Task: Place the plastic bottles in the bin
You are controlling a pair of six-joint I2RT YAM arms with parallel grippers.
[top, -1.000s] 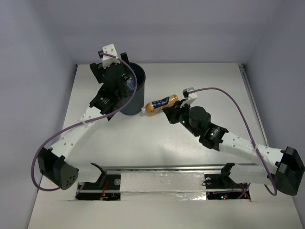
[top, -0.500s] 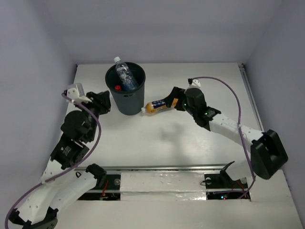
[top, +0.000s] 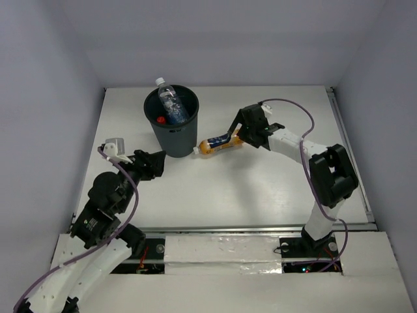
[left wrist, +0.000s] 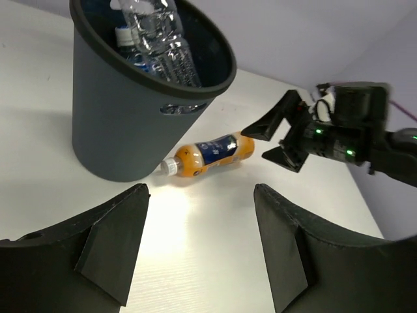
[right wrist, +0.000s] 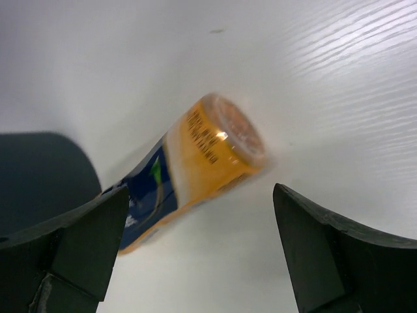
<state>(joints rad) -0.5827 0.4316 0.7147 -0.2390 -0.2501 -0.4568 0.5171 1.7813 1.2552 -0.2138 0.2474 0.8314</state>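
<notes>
One orange bottle [top: 220, 142] lies on its side on the table [top: 260, 189], just above the centre of my overhead view. Its dark blue label faces up, and its white cap points lower left, just beside the foot of the bin [top: 177, 140]. The bin stands upright in the upper left part of that view. A clear bottle [top: 171, 104] leans inside it, its white cap poking above the rim at the upper left. A red cap [top: 160, 119] shows deeper in; I cannot tell how many bottles are in there.

My right gripper [top: 236, 135] sits at the bottle's flat end, right of centre. Its jaws are spread wide with nothing in them. On the right wrist camera the bottle's base shows between the two fingers [right wrist: 85, 248], with neither finger touching it.

My left gripper [left wrist: 199, 195] hangs toward the lower left of the overhead view, near the bin but apart from it. It is also wide open and empty, and its camera looks toward the bin and the orange bottle.
</notes>
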